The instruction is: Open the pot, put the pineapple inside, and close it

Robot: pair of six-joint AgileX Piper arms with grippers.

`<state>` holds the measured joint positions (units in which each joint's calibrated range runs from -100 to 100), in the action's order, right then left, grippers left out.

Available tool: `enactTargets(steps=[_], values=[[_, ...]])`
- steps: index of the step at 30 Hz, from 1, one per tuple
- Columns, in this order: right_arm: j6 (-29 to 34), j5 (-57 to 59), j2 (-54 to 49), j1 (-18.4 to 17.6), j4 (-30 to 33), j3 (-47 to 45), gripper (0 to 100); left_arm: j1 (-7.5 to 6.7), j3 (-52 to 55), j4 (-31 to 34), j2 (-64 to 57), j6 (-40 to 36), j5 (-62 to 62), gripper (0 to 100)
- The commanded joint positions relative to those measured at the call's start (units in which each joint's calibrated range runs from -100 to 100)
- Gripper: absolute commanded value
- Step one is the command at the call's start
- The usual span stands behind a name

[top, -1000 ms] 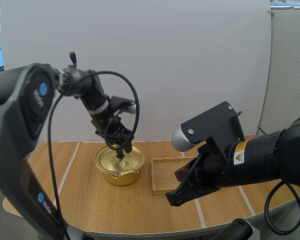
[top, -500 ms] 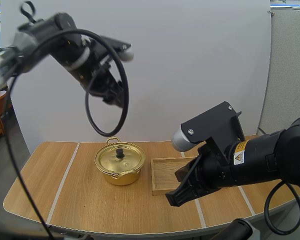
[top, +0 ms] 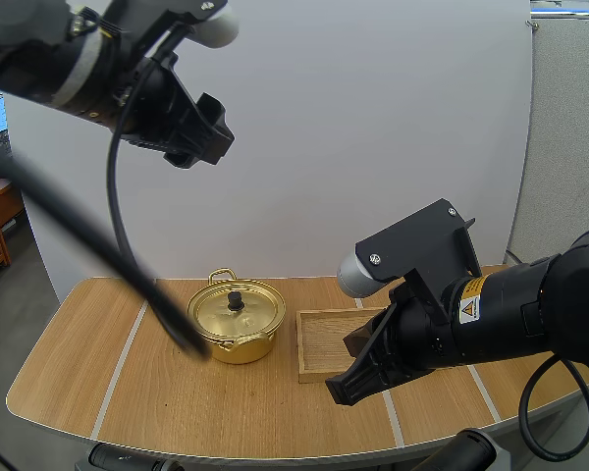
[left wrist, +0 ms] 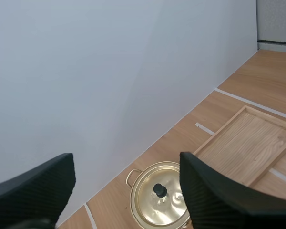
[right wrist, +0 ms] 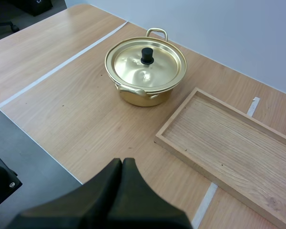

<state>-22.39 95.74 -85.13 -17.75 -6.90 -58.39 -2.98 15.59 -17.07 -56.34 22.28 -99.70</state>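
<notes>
A gold pot (top: 236,321) stands on the table with its lid on, and a black knob (top: 235,298) tops the lid. My left gripper (top: 202,145) hangs high above the table, up and left of the pot, holding nothing. From the left wrist the pot (left wrist: 159,199) lies far below between my open left gripper's (left wrist: 126,163) two ribbed fingers. My right gripper (top: 340,387) hovers near the table's front edge beside the wooden tray (top: 321,345). In the right wrist view my right gripper (right wrist: 122,165) is one dark wedge, short of the pot (right wrist: 145,71).
The wooden tray (right wrist: 229,143) lies right of the pot with nothing in it, and the same tray (left wrist: 248,145) also shows from the left wrist. Pale tape lines (top: 121,361) cross the wooden table. A white wall stands behind the table.
My left gripper has risen from the lid's knob to high up and left of the pot. The lid stays on the pot. The right arm has not moved.
</notes>
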Motion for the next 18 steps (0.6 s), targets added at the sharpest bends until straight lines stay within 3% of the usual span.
enactTargets(steps=[1, 11, 12, 18], values=[[0.07, -0.10, -0.41, 0.83, 0.36, -0.25, 0, -0.17, 2.23, -0.14, -3.07, -1.40, -0.30, 100], [0.68, 0.69, -2.50, 3.53, 0.36, -0.25, 0, -0.17, 11.39, -0.14, -13.21, -3.76, -0.30, 100], [1.21, 0.69, -2.62, 3.74, 0.36, -0.25, 0, -0.17, 11.94, -0.14, -14.08, -4.29, -0.30, 96], [1.50, 0.69, -2.61, 4.60, 0.36, -0.25, 0, -0.17, 15.85, -0.14, -20.74, -5.48, -0.30, 35]])
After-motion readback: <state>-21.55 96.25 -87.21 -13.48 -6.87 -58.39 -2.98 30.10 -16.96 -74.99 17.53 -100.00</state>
